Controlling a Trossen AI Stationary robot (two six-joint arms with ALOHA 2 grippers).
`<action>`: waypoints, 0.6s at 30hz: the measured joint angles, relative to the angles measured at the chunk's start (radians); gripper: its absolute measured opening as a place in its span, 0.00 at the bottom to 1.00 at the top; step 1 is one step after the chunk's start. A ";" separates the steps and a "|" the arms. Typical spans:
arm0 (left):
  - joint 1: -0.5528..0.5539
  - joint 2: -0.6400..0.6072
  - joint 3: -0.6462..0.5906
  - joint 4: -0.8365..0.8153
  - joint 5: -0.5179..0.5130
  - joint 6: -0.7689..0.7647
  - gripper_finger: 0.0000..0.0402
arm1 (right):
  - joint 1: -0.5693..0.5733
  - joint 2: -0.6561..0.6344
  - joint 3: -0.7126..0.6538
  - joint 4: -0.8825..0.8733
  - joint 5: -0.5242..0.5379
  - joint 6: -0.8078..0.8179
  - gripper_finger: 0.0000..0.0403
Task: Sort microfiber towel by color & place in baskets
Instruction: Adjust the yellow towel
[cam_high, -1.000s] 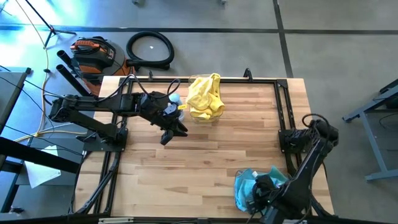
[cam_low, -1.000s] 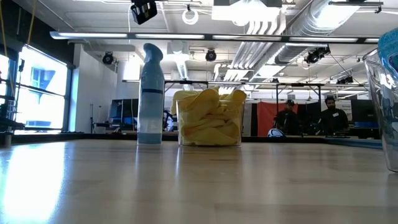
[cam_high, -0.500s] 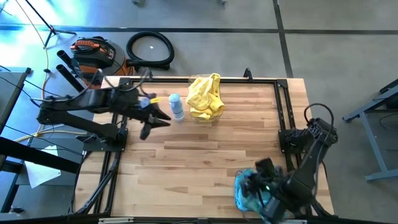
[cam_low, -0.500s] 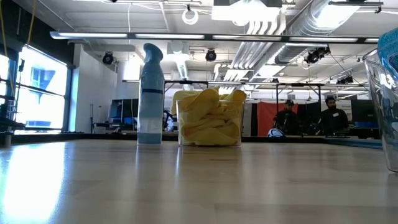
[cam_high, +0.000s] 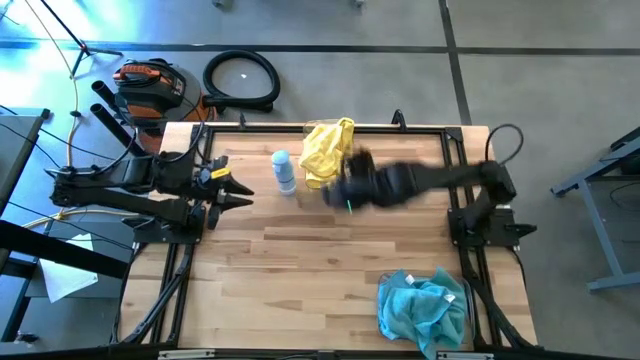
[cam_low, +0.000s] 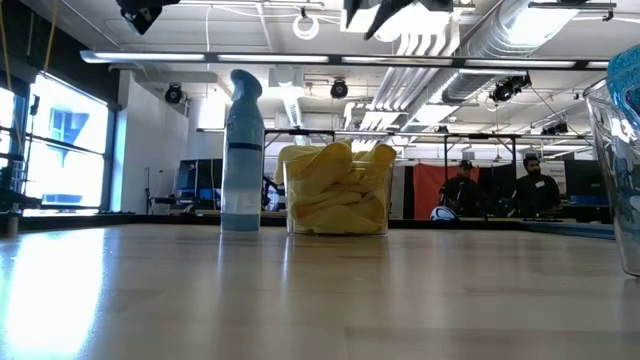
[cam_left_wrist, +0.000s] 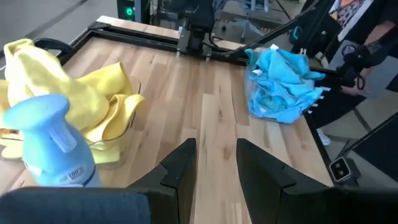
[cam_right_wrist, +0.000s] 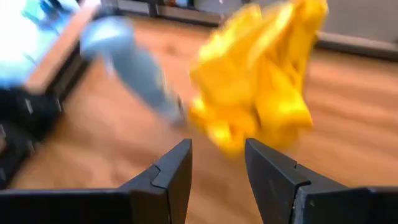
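Yellow microfiber towels (cam_high: 328, 155) fill a clear basket (cam_low: 337, 222) at the table's far middle, one corner sticking up over its far rim. Teal towels (cam_high: 425, 305) are heaped in the second basket (cam_low: 622, 180) at the near right corner. My right gripper (cam_right_wrist: 217, 168) is open with nothing between its fingers and hovers blurred above the table, just on the near side of the yellow basket (cam_high: 338, 190). My left gripper (cam_left_wrist: 214, 168) is open with nothing between its fingers and sits at the table's left edge (cam_high: 235, 190), pointing across at the bottle and both baskets.
A white-and-blue spray bottle (cam_high: 284, 170) stands upright just left of the yellow basket. A black frame (cam_high: 455, 170) runs along the table's edges. Bare wood lies between the two baskets. People (cam_low: 535, 185) stand in the room behind the table.
My right gripper has swung up and away from the teal basket at the near right, toward the far side and left, to beside the yellow basket. My left gripper has drawn back from beside the bottle toward the table's left edge. The towels have not moved.
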 joint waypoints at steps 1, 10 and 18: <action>0.000 -0.016 -0.018 0.007 0.000 0.001 0.26 | -0.058 0.000 0.005 0.055 -0.022 -0.065 0.35; 0.030 -0.104 -0.090 0.002 -0.030 0.053 0.26 | -0.484 0.068 0.011 0.377 -0.345 -0.353 0.05; 0.110 -0.172 -0.090 -0.023 -0.034 0.136 0.26 | -0.597 0.233 0.010 0.423 -0.496 -0.358 0.01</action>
